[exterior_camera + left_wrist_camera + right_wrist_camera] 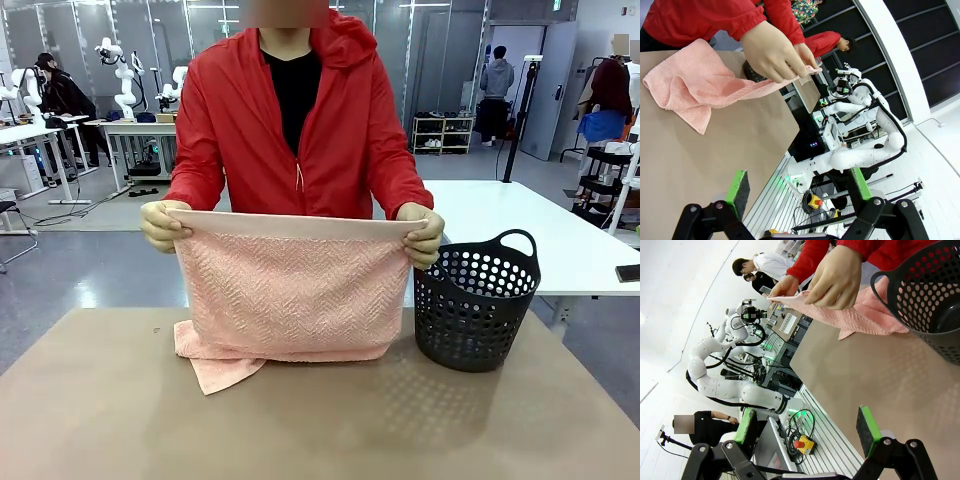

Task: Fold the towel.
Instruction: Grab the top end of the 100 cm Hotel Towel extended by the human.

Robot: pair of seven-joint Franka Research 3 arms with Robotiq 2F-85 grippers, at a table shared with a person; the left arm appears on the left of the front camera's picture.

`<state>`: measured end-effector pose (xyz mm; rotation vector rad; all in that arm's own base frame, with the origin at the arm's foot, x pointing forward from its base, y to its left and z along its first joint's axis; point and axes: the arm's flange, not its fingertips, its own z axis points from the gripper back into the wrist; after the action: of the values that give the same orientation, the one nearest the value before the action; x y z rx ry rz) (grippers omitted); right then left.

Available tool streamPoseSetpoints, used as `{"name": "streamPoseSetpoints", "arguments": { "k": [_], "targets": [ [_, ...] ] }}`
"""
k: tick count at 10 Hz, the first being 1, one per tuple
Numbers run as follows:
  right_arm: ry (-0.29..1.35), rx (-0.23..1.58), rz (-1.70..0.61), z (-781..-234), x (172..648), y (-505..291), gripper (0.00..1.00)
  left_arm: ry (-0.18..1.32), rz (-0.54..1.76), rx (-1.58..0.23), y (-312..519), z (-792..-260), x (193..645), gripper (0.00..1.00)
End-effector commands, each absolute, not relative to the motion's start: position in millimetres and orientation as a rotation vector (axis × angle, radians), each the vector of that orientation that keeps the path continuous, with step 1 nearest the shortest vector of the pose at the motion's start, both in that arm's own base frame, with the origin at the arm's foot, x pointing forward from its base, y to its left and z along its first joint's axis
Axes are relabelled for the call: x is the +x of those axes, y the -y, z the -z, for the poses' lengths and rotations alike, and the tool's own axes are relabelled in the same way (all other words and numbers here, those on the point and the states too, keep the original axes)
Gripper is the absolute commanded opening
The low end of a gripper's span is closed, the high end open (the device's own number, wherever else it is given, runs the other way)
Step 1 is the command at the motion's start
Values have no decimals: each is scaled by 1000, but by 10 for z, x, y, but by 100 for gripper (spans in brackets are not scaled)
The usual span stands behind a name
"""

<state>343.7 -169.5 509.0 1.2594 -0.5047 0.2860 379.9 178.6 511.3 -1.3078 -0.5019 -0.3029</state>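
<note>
Towel [290, 290] hangs from person's hands [160, 225], well ahead of both released, empty jaws; match corners before folding.

One towel [290, 290], one basket [475, 305], two hands [165, 225] [425, 235], two claws [799, 184] [807, 424].

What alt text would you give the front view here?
A person in a red jacket holds a salmon-pink towel up by its hem band with both hands, its lower part bunched on the brown table. A dark perforated basket stands on the table beside the towel, at picture right.
</note>
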Motion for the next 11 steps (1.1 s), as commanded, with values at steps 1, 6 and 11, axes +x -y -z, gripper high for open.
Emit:
{"name": "streamPoseSetpoints", "arguments": {
  "k": [1,6,11],
  "targets": [
    [505,1259,-286,-5090,3437,1695,100,502,303,-1308,-1786,-5113,3799,100],
    [598,743,-792,-6124,3189,918,100,672,844,-606,-898,-6267,3637,100],
    [537,264,-1184,-6678,2887,-444,100,841,1254,42,344,-6598,3307,100]
  ]
}}
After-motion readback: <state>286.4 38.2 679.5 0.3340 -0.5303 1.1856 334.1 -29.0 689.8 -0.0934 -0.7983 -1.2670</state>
